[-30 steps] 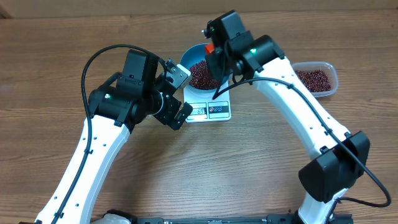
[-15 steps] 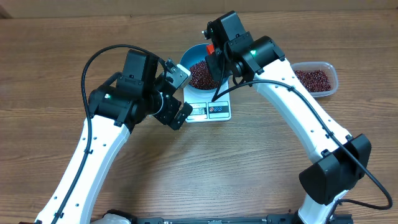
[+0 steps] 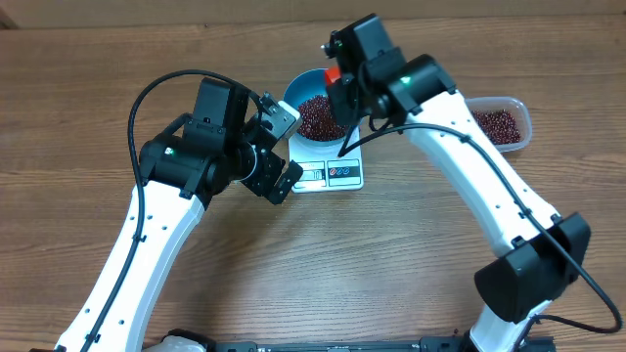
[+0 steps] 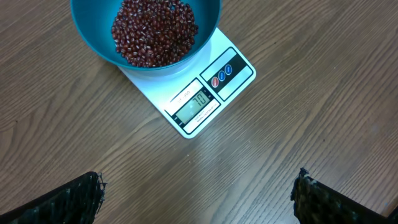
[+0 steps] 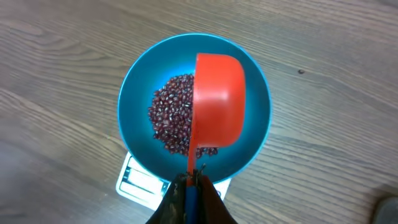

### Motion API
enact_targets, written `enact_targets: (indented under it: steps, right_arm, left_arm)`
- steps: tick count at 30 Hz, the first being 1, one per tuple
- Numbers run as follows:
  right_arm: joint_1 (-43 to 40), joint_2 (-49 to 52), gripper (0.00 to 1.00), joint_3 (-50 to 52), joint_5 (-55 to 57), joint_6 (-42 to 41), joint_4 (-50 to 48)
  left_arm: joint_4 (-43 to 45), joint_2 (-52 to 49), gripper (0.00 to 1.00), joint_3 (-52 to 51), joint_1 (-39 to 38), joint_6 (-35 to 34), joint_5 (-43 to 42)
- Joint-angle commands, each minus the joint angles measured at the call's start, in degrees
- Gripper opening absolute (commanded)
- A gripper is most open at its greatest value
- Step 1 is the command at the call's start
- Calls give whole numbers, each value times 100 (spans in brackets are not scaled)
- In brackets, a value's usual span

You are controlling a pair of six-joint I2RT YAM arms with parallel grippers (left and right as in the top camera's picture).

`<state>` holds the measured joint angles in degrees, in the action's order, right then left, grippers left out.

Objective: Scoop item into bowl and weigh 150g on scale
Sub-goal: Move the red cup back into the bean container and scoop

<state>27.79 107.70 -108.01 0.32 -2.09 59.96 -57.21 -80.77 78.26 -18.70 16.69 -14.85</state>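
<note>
While the right gripper (image 5: 191, 180) is clenched on the thin handle of a red scoop (image 5: 217, 99), the scoop's cup reaches forward from the fingertips and hangs over the blue bowl (image 5: 134, 93), covering the right half of it in the wrist view and showing a plain red surface to the camera. Directly beneath that gripper, and to the left of the cup, lie the dark red-brown beans (image 5: 171, 118), heaped in the bottom of the bowl. The bowl sits on the white scale (image 5: 134, 180), whose edge peeks out just below the fingertips. From overhead the right gripper (image 3: 337, 93) is above the bowl's (image 3: 298, 86) far right rim, and a clear tub (image 3: 523, 122) holding more beans stands on the table well off to its outer side. The left gripper (image 4: 198, 199) is spread wide and grasps nothing; its two dark fingers (image 4: 62, 199) frame bare wooden table (image 4: 311, 124). Ahead of it, apart from both fingers, lies the scale (image 4: 233, 53) with its display and buttons turned toward the gripper; the digits are lit, but I cannot read them surely. Beyond the scale, farther from the fingertips, the bowl (image 4: 93, 37) rests on the platform with the beans (image 4: 154, 31) piled inside.
</note>
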Motion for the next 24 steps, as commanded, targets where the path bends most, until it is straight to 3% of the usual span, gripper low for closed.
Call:
enact_targets:
  steps: [1, 17, 24]
  right_arm:
    - [-433, -577, 4, -356, -643, 0, 50]
    - [-3217, -1318, 4, -339, -1547, 2, 1104]
    - [-3873, -1318, 4, -339, -1589, 0, 1182]
  left_arm:
    - [24, 63, 100, 118, 31, -39, -109]
    - [24, 63, 100, 118, 31, -39, -109]
    - [24, 63, 100, 118, 31, -39, -109]
